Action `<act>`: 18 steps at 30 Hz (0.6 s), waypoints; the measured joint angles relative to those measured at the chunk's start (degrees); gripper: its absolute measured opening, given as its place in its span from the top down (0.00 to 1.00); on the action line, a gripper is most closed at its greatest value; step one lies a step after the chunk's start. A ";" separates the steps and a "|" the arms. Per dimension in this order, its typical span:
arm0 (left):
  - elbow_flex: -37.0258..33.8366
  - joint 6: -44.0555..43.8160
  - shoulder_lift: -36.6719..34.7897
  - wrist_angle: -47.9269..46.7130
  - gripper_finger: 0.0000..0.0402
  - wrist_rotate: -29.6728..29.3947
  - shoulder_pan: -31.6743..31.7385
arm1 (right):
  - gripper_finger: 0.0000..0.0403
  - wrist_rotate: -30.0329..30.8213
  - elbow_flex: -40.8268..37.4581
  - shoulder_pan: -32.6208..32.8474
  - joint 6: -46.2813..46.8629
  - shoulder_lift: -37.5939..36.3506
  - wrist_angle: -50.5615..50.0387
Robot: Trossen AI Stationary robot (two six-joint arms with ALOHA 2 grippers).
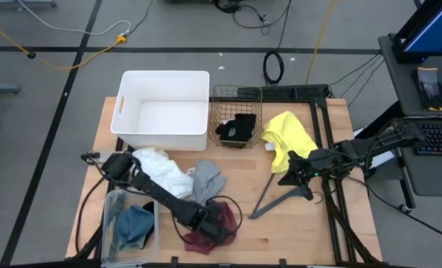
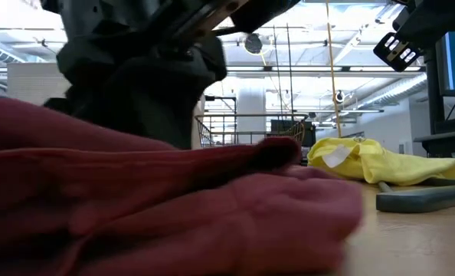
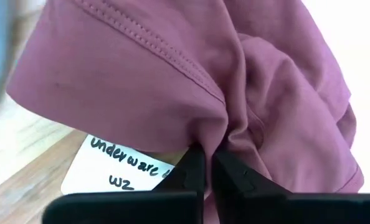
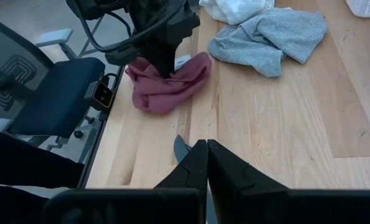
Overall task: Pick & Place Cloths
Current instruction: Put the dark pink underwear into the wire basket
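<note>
the left arm reaches diagonally across the near left of the table, its left gripper (image 1: 210, 223) lowered at the near edge with fingers (image 3: 191, 171) pinched together. the right arm waits at the right side, its right gripper (image 4: 207, 163) closed and raised.

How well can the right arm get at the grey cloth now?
Probably yes: the grey cloth lies uncovered, with only the flat grey hanger on the table between it and the shut right gripper. The left gripper, shut on the maroon cloth, works beside that path.
</note>
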 joint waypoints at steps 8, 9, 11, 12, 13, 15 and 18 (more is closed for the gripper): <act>-0.32 5.74 -1.28 3.98 0.99 4.90 -0.03 | 1.00 0.00 0.00 0.00 0.02 0.00 0.05; -0.39 6.58 -2.05 3.86 0.99 4.93 -0.06 | 1.00 0.00 0.00 0.00 0.02 -0.02 0.08; -0.25 7.67 -3.70 4.44 1.00 4.82 -0.11 | 1.00 0.00 0.00 0.00 0.02 0.00 0.62; -0.20 8.29 -4.63 4.57 1.00 4.49 -0.05 | 1.00 0.00 0.00 0.00 0.02 0.00 0.76; -0.20 9.02 -5.57 4.45 1.00 3.94 0.01 | 1.00 0.00 0.00 0.00 0.02 -0.02 0.88; -0.20 10.19 -7.27 4.18 1.00 3.08 0.16 | 1.00 0.00 0.00 0.00 0.02 -0.02 0.89; -0.20 12.09 -10.14 4.16 1.00 0.86 0.43 | 1.00 0.00 0.00 0.00 0.02 -0.02 0.88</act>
